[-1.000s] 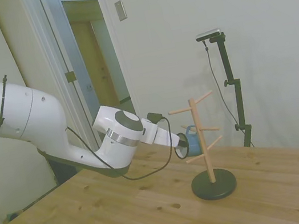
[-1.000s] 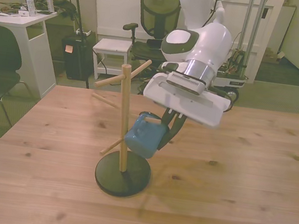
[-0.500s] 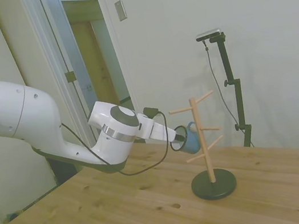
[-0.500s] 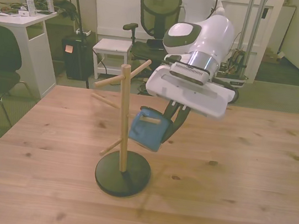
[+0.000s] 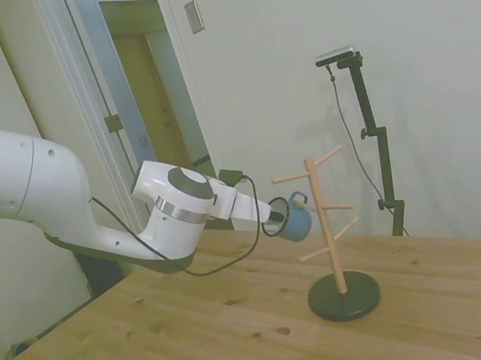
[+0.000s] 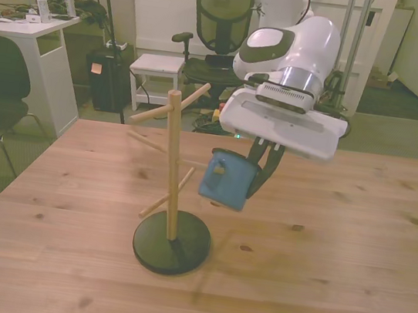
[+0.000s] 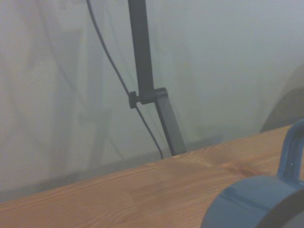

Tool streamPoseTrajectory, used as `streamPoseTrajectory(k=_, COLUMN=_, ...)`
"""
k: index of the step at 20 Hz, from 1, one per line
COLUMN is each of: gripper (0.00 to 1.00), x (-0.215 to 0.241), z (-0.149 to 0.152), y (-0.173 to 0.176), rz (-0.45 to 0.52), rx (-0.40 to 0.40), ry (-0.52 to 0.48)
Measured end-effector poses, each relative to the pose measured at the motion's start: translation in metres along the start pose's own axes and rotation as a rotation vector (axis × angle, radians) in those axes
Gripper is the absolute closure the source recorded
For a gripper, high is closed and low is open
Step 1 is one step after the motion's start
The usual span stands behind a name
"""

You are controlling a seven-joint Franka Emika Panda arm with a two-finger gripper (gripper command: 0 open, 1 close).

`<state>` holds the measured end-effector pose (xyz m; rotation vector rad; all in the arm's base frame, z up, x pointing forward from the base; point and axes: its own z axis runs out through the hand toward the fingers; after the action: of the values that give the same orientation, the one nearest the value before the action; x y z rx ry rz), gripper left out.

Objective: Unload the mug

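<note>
The light-blue mug hangs tilted in the air, held at its rim by my gripper, which is shut on it. In the front view its handle is still around the tip of a peg of the wooden peg stand, on the front view's right of the post. From the side, the mug sits between the gripper and the stand, with its handle pointing up toward the post. Close up, the wrist view shows the mug's body and loop handle over the table.
The stand's dark round base rests on the wooden table. Behind the table are an office chair, a white desk and a small white stool. A wall runs close behind the stand in the side view.
The gripper has drawn the mug back and up, toward the tip of the peg and away from the post toward the front view's right. The stand has stayed put.
</note>
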<state>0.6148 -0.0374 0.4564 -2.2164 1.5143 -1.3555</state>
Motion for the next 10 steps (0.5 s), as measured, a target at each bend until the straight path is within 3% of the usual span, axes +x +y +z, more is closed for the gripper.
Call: streamPoseTrajectory(k=10, gripper=1.0, x=-0.058, z=-0.006, y=-0.039, rz=-0.035, rx=0.015, ry=-0.052)
